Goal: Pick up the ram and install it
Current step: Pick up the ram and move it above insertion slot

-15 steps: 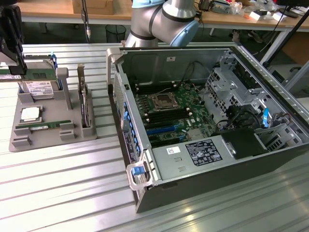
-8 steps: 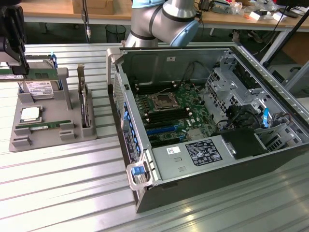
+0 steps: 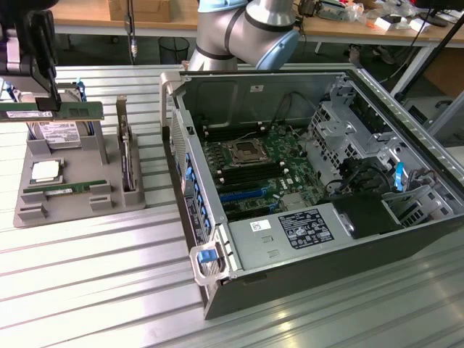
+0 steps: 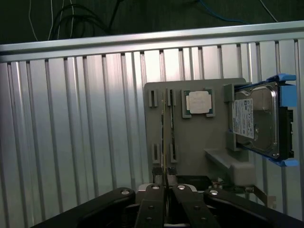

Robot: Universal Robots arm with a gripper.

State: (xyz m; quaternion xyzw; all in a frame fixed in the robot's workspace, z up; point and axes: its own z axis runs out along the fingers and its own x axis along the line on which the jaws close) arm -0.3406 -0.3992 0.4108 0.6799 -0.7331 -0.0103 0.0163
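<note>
While the end effector (image 3: 45, 98) clamps the ram (image 3: 76, 110) from above, its lower edge hangs clear of the grey tray (image 3: 109, 201).

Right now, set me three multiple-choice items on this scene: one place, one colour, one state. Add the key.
1. The gripper is: A inside the case; B over the tray; C resting on the drive.
2. The drive's carrier is: A blue; B red; C yellow.
3. The gripper is: A open, empty; B shut on the CPU; C shut on the ram.
Key: 1 B, it hangs above the tray, outside the case. 2 A, blue rails flank the drive. 3 C, it pinches the green stick; the CPU lies on the tray.
</note>
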